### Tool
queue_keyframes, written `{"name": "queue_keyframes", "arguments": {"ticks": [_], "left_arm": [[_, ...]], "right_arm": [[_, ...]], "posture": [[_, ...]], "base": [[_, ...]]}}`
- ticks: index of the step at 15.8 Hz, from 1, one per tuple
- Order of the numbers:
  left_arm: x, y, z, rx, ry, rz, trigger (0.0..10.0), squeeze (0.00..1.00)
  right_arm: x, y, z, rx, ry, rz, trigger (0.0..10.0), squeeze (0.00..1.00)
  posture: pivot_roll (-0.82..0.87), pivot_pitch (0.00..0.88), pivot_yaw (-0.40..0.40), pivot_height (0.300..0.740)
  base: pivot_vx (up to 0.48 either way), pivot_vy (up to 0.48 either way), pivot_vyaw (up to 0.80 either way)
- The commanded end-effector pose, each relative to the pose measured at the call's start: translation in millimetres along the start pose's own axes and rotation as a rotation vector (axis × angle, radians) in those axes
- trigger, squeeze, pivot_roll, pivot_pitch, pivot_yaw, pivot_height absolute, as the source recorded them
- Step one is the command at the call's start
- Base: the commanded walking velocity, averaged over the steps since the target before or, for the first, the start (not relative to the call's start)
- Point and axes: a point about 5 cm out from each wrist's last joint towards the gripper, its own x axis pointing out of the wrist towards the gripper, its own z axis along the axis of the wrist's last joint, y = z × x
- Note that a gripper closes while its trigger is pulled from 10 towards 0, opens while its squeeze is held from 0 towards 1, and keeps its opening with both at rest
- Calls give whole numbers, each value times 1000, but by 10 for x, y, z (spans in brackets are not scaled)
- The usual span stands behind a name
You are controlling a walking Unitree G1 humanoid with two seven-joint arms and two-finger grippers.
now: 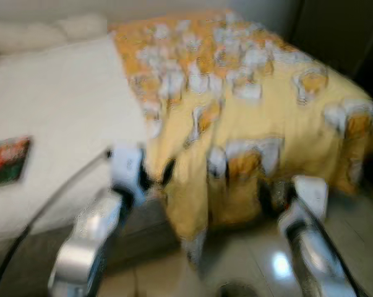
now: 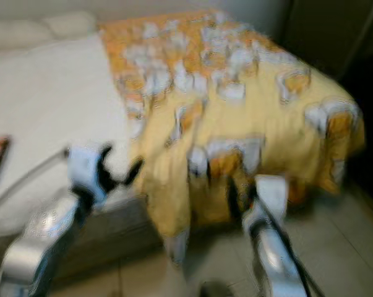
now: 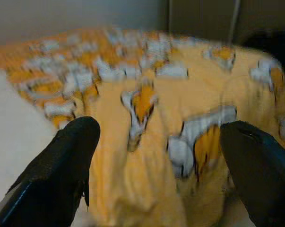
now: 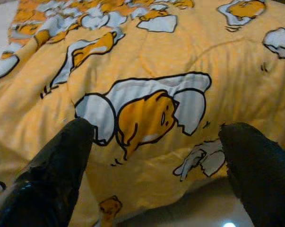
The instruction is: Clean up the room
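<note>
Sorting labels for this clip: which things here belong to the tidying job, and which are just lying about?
Job in hand:
- yellow blanket, rumpled on the bed
- left gripper and right gripper, both open, facing it

Lying about:
- book on the white sheet
- pillows

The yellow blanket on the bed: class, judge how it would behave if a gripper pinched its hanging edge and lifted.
The yellow blanket is probably floppy: it drapes over the bed corner in soft folds, so it would sag rather than hold shape. It looks puffy and quilted, so likely light for its bulk. Pinched at one edge, most of it would probably trail behind.
</note>
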Motion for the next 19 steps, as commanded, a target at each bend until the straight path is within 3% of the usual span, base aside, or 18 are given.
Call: {"name": "queue_keyframes", "arguments": {"ticks": [1,10,16,17,18,19], "left_arm": [[-14,21,-64,-3,25,7,10000,0],[-31,42,-104,25,26,14,10000,0],[-148,50,-247,22,46,44,10000,0],[-164,65,-273,21,51,54,10000,0],[-189,101,-311,19,58,80,10000,0],[-198,127,-329,22,61,100,10000,0]], "right_arm": [[28,22,81,-14,-20,6,10000,1000],[36,19,86,-32,-20,11,10000,1000],[52,-40,59,-65,-47,-8,10000,1000],[50,-46,62,-65,-56,-9,10000,875],[48,-55,62,-72,-64,-6,10000,224],[50,-60,57,-83,-67,-4,10000,0]], "posture": [[-30,0,89,740],[-28,0,68,740],[-23,0,50,740],[-22,0,48,740],[-20,0,44,740],[-18,0,41,740]], "base": [[307,0,-781],[315,0,-781],[315,0,-649],[319,0,0],[315,0,0],[315,0,0]]}}
